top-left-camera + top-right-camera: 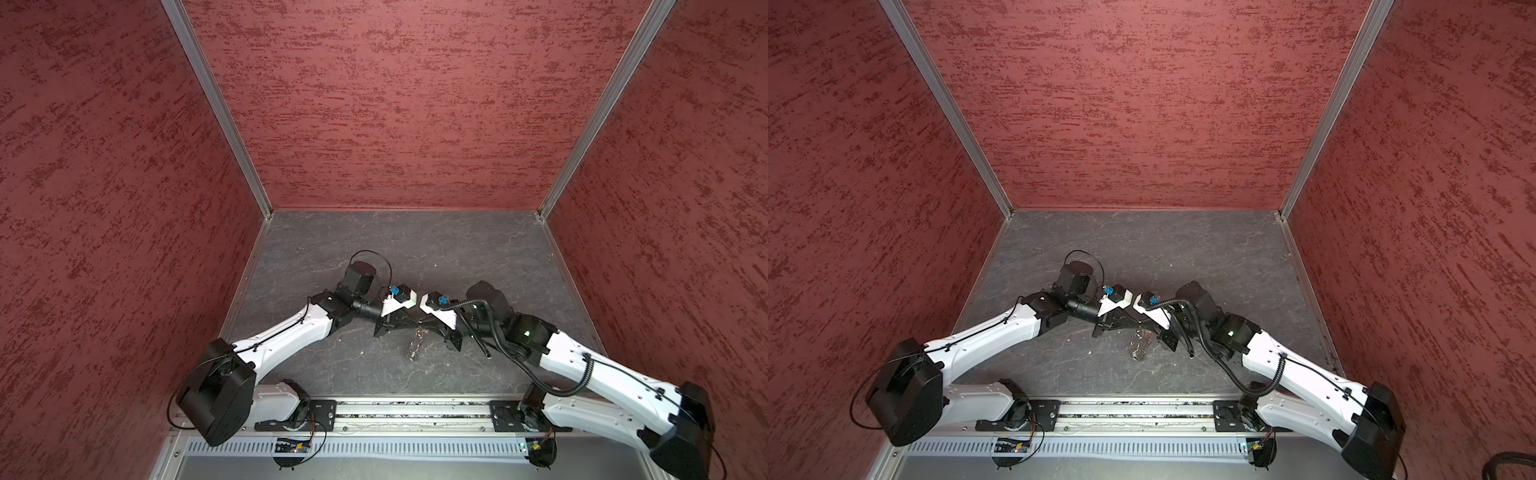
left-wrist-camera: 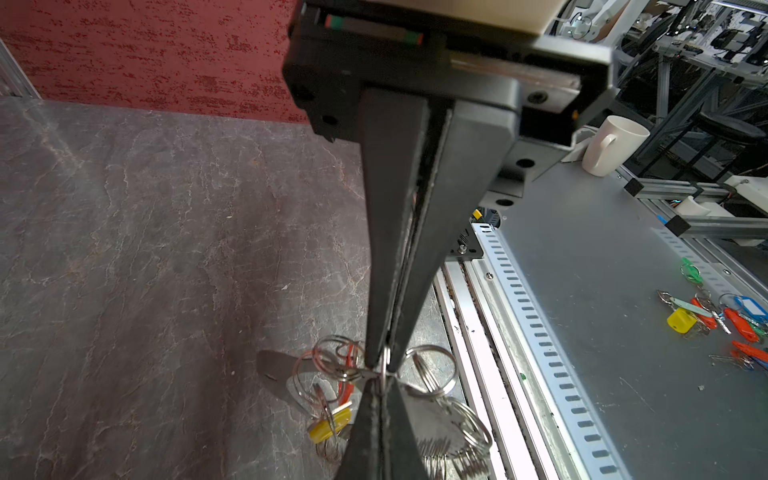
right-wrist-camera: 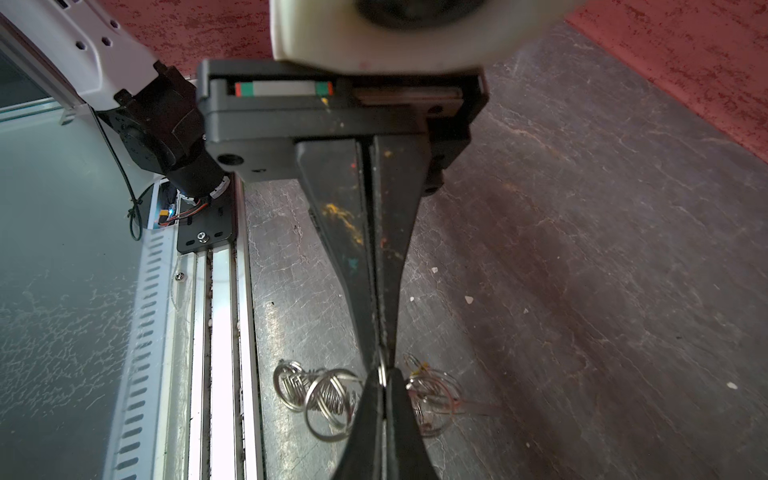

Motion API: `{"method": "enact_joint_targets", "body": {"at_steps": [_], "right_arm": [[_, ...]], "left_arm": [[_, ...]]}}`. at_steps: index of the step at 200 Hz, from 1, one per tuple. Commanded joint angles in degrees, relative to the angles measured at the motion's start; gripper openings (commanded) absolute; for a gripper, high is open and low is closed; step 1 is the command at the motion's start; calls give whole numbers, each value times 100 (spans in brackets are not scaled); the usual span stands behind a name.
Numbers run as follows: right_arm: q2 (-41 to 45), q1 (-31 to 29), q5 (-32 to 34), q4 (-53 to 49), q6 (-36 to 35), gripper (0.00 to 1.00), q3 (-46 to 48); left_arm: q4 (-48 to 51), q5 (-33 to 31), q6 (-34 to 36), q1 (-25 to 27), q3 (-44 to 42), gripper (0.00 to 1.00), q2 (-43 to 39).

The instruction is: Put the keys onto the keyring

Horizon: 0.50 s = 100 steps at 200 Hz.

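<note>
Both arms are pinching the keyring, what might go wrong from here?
The left gripper and right gripper both clamp one thin ring of the keyring at their very tips; it may twist out.
Their jaws meet tip to tip, so any move risks a bump.
The yellow key lies tangled among loose rings and may snag.

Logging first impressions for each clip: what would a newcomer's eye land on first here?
The two arms meet tip to tip over the middle of the grey table, with the left gripper and right gripper both shut on the keyring. Its silver rings bunch to either side of the pinch, with a yellow key and a red key among them. Dark red walls frame everything.
</note>
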<state>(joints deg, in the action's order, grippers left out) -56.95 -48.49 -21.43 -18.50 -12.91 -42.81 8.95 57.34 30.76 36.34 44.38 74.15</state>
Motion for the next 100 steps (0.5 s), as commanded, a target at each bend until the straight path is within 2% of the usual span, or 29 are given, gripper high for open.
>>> {"method": "enact_joint_targets", "body": {"at_steps": [1, 12, 24, 41, 67, 100], "right_arm": [[137, 15, 156, 267, 143, 0, 31], [269, 19, 279, 411, 222, 0, 125], [442, 36, 350, 660, 340, 0, 248], [700, 97, 255, 1169, 564, 0, 498], [963, 147, 172, 2099, 912, 0, 891], [1049, 155, 79, 3232, 1287, 0, 1356]], "left_arm": [[-625, -70, -195, -5, -107, 1, -170], [-961, -74, -330, -73, -285, 5, -322], [-1538, -88, -659, -180, -515, 14, -451], [-2122, 73, -977, -318, -722, 20, -543], [-2487, 245, -1345, -421, -757, 23, -460], [-2722, 470, -1483, -398, -793, 25, -410]]}}
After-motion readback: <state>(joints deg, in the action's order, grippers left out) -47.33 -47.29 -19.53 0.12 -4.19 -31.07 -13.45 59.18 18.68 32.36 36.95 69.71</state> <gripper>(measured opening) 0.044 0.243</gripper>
